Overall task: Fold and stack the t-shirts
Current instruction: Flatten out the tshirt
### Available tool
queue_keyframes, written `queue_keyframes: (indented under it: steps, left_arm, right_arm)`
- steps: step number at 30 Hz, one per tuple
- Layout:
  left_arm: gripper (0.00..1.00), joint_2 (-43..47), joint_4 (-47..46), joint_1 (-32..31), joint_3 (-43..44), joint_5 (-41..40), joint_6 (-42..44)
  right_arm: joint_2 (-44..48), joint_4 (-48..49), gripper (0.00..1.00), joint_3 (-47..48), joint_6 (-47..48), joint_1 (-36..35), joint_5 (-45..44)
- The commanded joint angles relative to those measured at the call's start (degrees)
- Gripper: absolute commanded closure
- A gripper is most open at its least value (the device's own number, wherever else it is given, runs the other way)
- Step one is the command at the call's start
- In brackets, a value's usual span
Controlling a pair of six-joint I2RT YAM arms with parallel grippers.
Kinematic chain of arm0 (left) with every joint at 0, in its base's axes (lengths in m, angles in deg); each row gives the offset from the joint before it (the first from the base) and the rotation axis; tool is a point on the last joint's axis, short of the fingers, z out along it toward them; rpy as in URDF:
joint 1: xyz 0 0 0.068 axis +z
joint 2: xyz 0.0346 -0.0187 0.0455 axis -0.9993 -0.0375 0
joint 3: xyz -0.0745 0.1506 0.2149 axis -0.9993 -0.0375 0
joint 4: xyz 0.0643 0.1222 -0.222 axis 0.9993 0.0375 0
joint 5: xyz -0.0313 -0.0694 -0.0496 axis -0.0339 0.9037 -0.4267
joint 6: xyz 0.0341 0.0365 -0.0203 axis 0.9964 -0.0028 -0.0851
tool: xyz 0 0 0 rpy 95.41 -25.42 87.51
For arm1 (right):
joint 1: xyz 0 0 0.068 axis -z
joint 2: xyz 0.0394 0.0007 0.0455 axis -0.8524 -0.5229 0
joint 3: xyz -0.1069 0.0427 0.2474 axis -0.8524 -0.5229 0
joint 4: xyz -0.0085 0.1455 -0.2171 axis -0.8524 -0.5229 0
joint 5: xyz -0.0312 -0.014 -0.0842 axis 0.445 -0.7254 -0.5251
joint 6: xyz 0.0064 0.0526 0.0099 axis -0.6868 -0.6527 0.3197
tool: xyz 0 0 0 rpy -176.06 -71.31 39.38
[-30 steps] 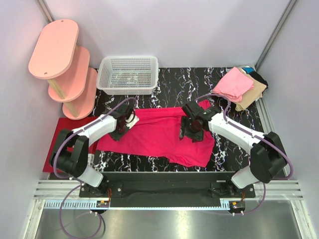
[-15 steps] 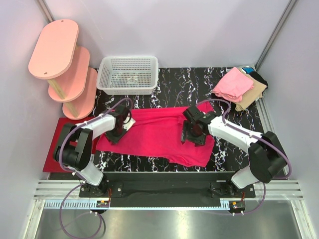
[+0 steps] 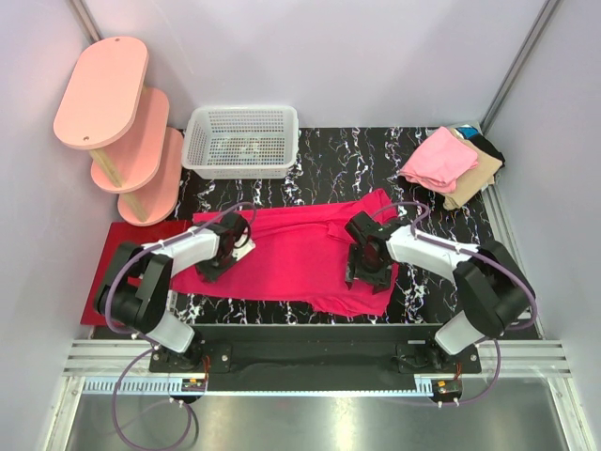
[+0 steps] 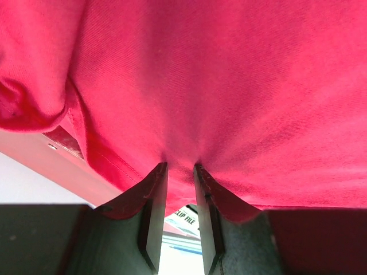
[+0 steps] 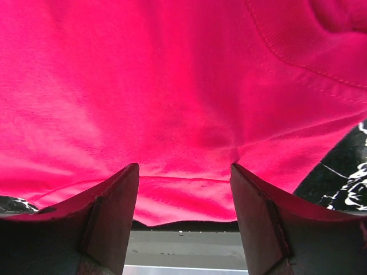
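Overhead view of a black tabletop (image 3: pixel 329 155) veined with white marbling, enclosed by pale lilac walls (image 3: pixel 329 56), with a metal rail (image 3: pixel 319 359) along the 6 o'clock edge where two arms are bolted.

At 10 o'clock stands a pink shelf (image 3: pixel 103 89) of three rounded tiers. A white mesh basket (image 3: pixel 241 171) sits at 11 o'clock, touching the back of the tabletop. A dark red mat (image 3: pixel 122 233) lies flat at 9 o'clock, partly covered by the left arm.

A bright magenta t-shirt (image 3: pixel 291 254) lies spread across the middle of the table, long side running from 9 to 3 o'clock. At 2 o'clock is a stack of folded shirts, well apart from it: a light pink shirt (image 3: pixel 439 158) on top, a tan shirt (image 3: pixel 474 183) under it and a black and teal shirt (image 3: pixel 484 146) showing at the back.

The left gripper (image 3: pixel 214 266) is down on the magenta shirt's 9 o'clock end. Its fingers stand a narrow gap apart with cloth puckered at the tips; whether they pinch it cannot be told. The right gripper (image 3: pixel 368 272) is down on the 3 o'clock end, its fingers spread wide and the cloth lying flat between them.
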Motion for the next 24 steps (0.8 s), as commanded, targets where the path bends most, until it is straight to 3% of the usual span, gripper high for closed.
queue_keyframes:
  steps: [1, 7, 16, 21, 24]
  left_arm:
    - [0.68, -3.0, 1.7, -1.3, -3.6, 9.2, -1.2]
    - [0.68, -2.6, 3.5, -3.2, -2.0, 10.2, -2.2]
    - [0.68, -1.7, 6.2, -5.9, 0.4, 12.5, -3.6]
    - [0.69, -1.8, 8.4, -9.5, 1.9, 15.4, -3.5]
    - [0.69, -1.1, 9.8, -12.6, 2.8, 17.1, -3.2]
  right_arm:
    - [-1.3, 0.3, 0.28, -0.7, -0.1, 0.1, 4.0]
    - [1.2, -4.2, 0.29, -4.1, -1.7, 0.1, 3.4]
    - [11.4, -20.4, 0.26, -2.6, -1.3, 0.1, 1.0]
    - [12.4, -23.2, 0.25, -2.2, -1.0, 0.0, 2.7]
    - [9.6, -23.0, 0.23, 3.7, 0.4, 0.1, 0.6]
